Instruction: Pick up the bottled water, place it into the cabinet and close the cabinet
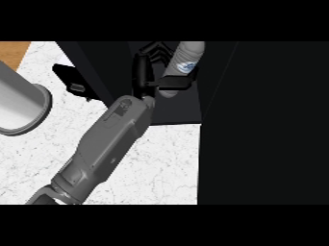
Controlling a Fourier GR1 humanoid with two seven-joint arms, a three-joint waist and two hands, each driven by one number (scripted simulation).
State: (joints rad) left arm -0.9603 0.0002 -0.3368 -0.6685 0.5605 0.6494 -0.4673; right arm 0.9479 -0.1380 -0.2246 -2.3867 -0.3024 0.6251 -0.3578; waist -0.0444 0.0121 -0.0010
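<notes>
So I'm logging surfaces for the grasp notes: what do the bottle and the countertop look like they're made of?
The bottled water looks like translucent plastic: pale, smooth body with a blue-printed label, though the look leaves it open. The left hand curls round it. The countertop looks like white marble or a marble-patterned stone, with fine grey veining and a matte surface.

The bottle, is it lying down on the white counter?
No, the bottle is held up by the hand, whose fingers curl round it, in front of the dark cabinet, not on the counter.
</notes>
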